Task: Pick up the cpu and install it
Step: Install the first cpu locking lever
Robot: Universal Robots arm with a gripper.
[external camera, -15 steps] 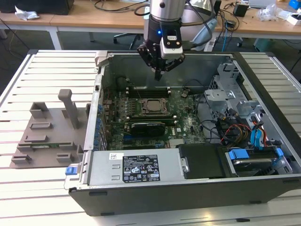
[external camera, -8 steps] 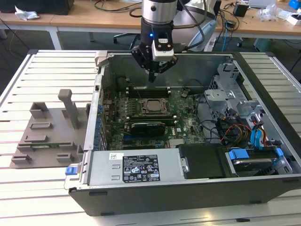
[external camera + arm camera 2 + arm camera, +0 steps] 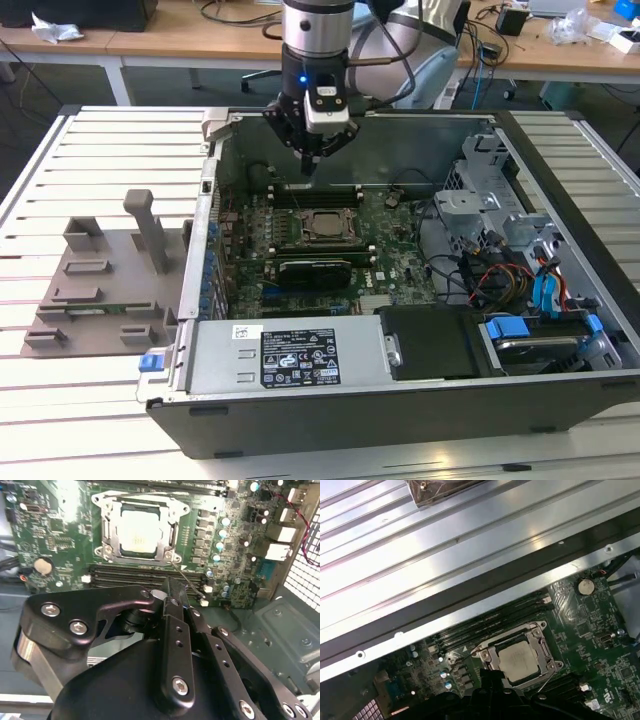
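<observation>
We see the gripper with its fingers pressed together on nothing, above the cpu sitting in its socket.

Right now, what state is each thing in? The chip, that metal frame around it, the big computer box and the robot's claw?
cpu: lying flat inside the socket, silvery top facing up.
socket frame: around the cpu, thin lever wire sticking out at one corner.
computer case: lying on its side, side panel off, motherboard exposed.
gripper: jaws closed together, holding nothing, hovering above the motherboard near the memory slots.
</observation>
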